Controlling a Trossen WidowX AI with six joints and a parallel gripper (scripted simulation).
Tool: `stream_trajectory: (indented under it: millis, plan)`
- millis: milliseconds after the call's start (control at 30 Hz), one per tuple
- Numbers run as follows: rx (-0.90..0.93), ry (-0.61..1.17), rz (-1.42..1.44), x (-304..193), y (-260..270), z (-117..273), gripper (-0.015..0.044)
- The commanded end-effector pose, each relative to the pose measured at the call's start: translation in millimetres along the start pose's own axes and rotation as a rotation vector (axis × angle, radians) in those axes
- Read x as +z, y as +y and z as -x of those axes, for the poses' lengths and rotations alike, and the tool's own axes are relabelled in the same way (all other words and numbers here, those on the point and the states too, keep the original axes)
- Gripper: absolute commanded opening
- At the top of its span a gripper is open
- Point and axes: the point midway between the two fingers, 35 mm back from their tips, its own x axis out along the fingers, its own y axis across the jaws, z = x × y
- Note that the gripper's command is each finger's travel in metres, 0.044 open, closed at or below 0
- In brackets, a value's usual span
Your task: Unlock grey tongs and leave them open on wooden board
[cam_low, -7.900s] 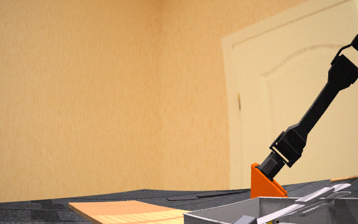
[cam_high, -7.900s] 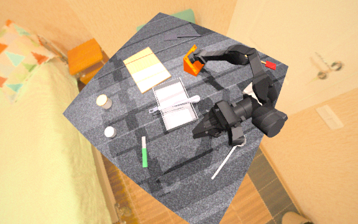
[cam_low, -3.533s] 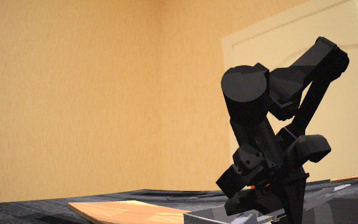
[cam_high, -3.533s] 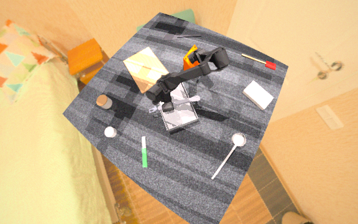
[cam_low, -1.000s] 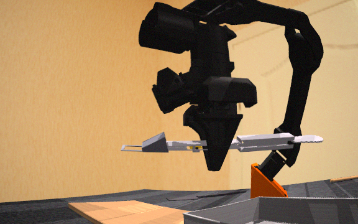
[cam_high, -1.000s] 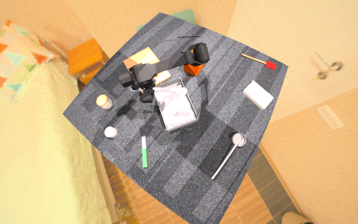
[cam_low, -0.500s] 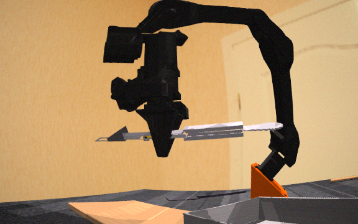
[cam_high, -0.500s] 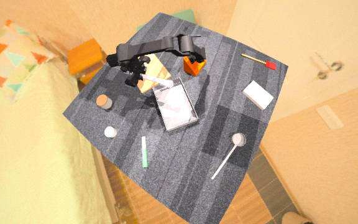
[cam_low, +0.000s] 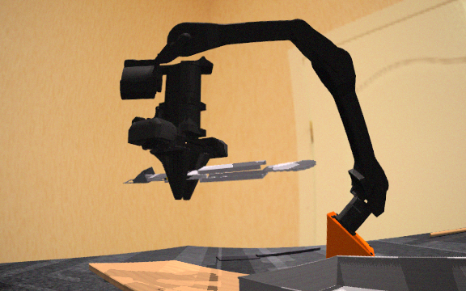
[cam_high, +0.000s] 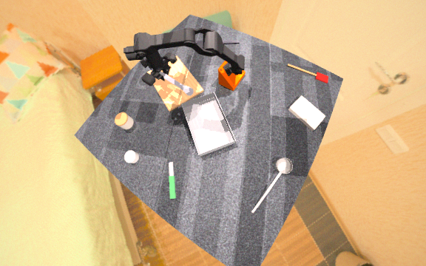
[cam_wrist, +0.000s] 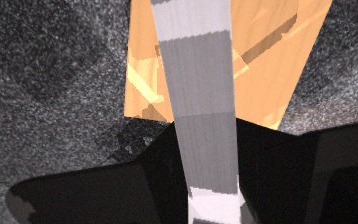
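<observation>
A: Grey tongs (cam_low: 233,170) up high, carried level, right above the wooden board (cam_high: 177,86) and well clear of the roasting tin (cam_high: 209,123)!

B: Are they unlocked, though? In the side view the arms look slightly parted near the tips, but I can't tell for sure.

A: If not, I'd say tip them downward first and squeeze there; level won't release that lock. Then lower gently, so they land flat on the wood.

B: And the gripper (cam_low: 181,190)?

A: Fingers nearly together, clamped across the tongs partway along their length. Nothing else touches them.

B: Release only once they rest on the board.
</observation>
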Motion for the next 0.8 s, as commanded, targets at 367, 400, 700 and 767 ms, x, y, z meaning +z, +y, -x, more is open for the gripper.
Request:
stream_trajectory:
  millis: [367,400,700,767]
  plan:
    - [0.002,-0.004,-0.345,82.5,-79.7,-2.7,-0.015]
    - [0.002,-0.003,-0.349,83.2,-80.7,-2.9,-0.015]
    - [-0.021,-0.045,-0.342,83.4,-80.9,-2.7,-0.015]
    - [-0.043,-0.088,-0.335,83.6,-80.9,-2.3,-0.015]
